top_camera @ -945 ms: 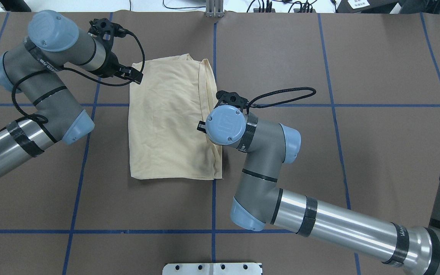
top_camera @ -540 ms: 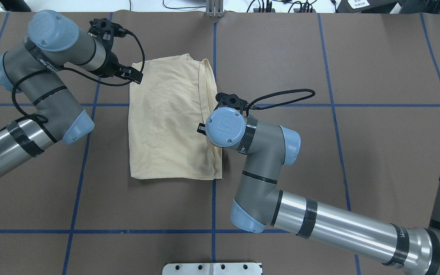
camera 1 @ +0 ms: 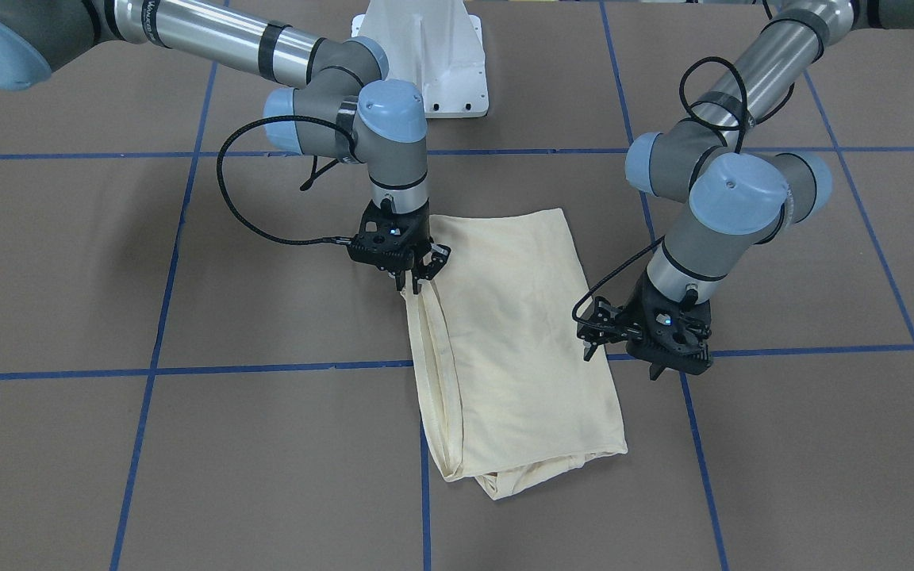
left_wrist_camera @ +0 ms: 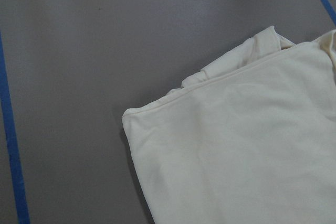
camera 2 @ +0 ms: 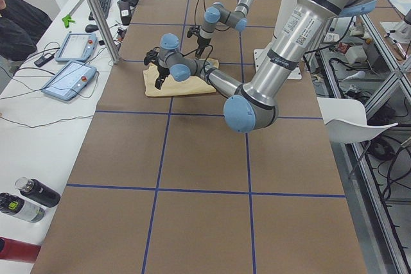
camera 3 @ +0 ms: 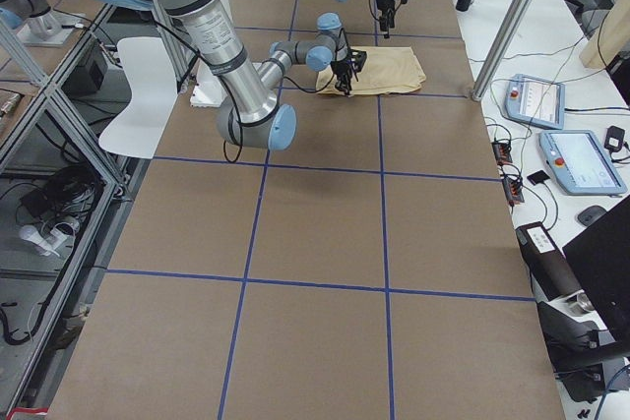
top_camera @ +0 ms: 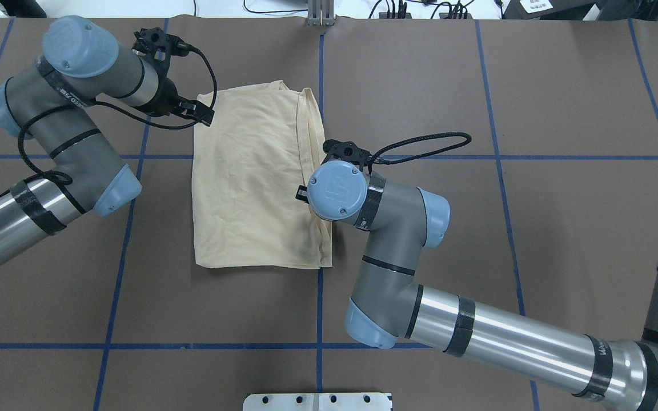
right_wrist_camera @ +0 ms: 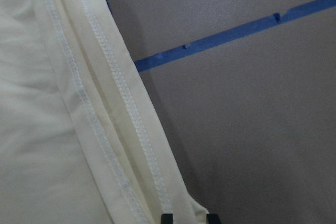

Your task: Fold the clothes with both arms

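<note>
The cream-yellow T-shirt (top_camera: 249,182) lies folded into a long rectangle at the table's middle, plain side up; print and label are hidden. It also shows in the front view (camera 1: 512,341). My right gripper (camera 1: 412,287) stands upright at the shirt's stitched hem edge and is part open around it; the right wrist view shows the hem (right_wrist_camera: 131,129) running down between the fingertips (right_wrist_camera: 167,217). My left gripper (camera 1: 620,361) hovers open and empty beside the opposite long edge, near the far corner (top_camera: 206,114). The left wrist view shows that corner (left_wrist_camera: 157,124) and no fingers.
The brown table cover has blue tape grid lines (top_camera: 320,74). The white pedestal base (camera 1: 425,55) stands at the robot's side. Teach pendants (camera 2: 70,75) and bottles (camera 2: 26,197) lie on a side bench. A white chair (camera 2: 353,120) stands beside the table.
My right wrist has shifted very slightly toward the robot at the shirt's hem edge. The left arm and the shirt have not visibly moved.
</note>
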Motion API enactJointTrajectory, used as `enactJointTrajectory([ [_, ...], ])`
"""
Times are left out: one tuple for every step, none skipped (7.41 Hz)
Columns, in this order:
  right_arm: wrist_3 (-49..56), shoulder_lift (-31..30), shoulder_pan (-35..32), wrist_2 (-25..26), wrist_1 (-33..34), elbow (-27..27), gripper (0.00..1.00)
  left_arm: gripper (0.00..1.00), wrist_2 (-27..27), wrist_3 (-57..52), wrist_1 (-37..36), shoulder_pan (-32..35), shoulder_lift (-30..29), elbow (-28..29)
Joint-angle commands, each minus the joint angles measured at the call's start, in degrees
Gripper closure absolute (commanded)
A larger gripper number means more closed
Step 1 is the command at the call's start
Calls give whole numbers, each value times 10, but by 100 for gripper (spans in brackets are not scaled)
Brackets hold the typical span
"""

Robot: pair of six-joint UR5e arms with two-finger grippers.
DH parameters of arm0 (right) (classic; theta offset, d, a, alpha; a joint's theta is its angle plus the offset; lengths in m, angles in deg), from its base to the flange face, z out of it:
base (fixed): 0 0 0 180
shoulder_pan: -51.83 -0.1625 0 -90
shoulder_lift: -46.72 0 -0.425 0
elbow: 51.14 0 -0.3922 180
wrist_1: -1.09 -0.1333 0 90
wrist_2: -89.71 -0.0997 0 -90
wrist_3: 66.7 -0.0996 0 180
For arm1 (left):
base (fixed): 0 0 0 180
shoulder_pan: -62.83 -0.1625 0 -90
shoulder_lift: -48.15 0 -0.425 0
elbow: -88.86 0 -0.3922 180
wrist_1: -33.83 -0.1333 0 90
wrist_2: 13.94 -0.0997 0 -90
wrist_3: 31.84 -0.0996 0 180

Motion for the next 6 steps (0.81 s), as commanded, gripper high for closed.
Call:
enactJointTrajectory([
  [1,0,0,-3,24,9,67,0,0,0,3,-1,6,-1],
  [1,-1,0,-3,26,9,66,0,-1,0,4,-1,7,-1],
  [1,-1,0,0,25,8,67,0,-1,0,4,-1,7,-2],
  [1,3,0,3,24,4,67,0,0,0,4,-1,8,-6],
  [0,3,0,3,23,2,67,0,0,0,4,-1,8,-6],
  [-2,3,0,4,21,2,67,0,0,0,4,-1,8,-6],
])
